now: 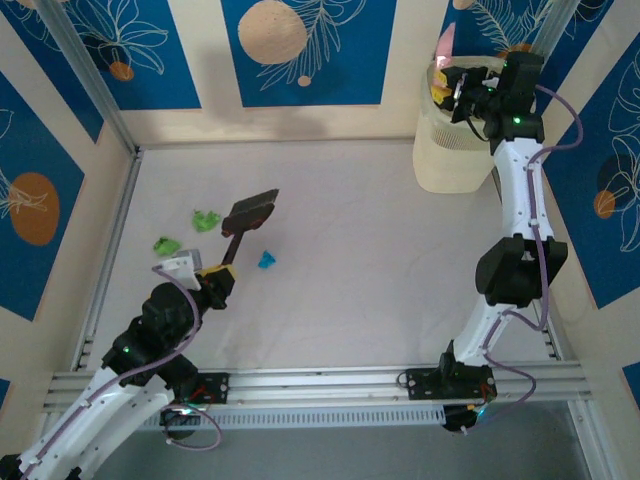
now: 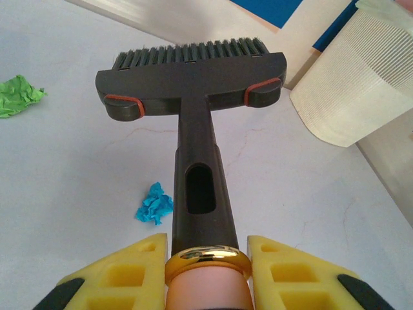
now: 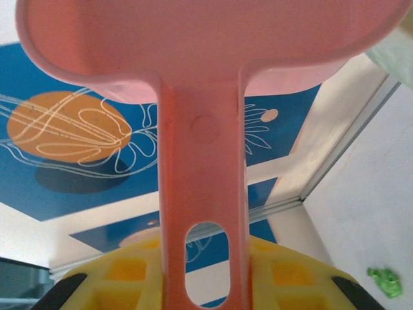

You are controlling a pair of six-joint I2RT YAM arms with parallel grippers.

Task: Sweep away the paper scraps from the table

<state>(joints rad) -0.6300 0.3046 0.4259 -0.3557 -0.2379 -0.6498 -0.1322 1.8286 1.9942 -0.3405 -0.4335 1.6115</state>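
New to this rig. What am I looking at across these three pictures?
Two robot arms are bolted at a table's near edge. The wide picture comes from a fixed camera above and behind them; the other two come from a camera on each wrist. The left arm has its jaws shut on a dark brush. The right arm has its jaws shut on a pink dustpan, by a pale waste bin. On the table lie three paper scraps: green, green, blue.
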